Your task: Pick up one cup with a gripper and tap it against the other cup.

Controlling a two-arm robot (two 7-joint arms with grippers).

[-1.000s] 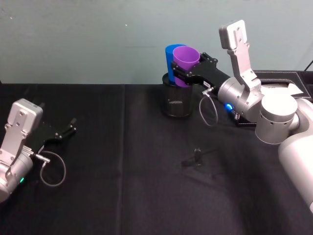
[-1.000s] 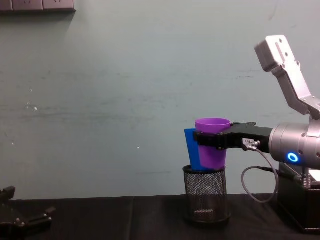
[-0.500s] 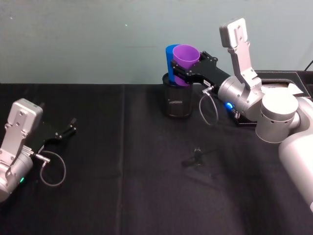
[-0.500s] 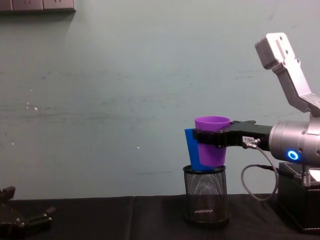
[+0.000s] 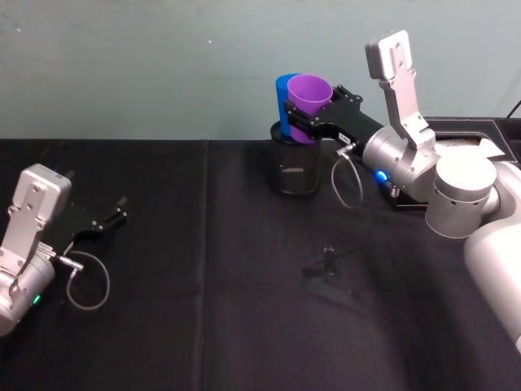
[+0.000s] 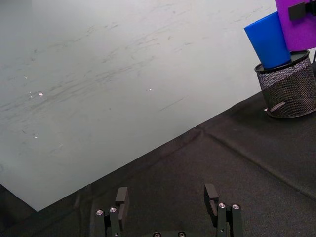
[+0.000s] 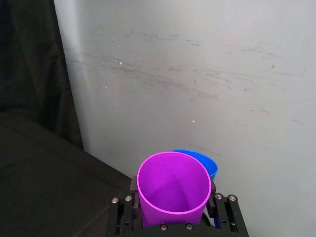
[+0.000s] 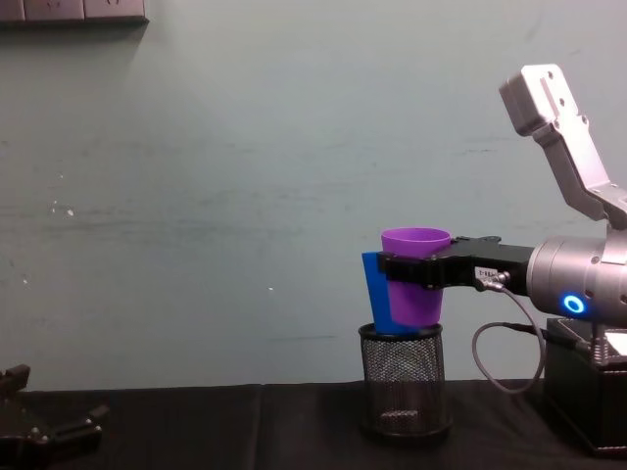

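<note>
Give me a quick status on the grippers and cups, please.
Right gripper shut on purple cup, just over mesh holder. Blue cup stands on holder, tight beside purple; contact unclear. Left gripper open, parked left.

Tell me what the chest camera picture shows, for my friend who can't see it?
The right pincer, reaching in from the right, holds a purple cup upright, close against a blue cup that stands on a black mesh pen holder. The left pincer hovers low over the dark table at the left.
</note>
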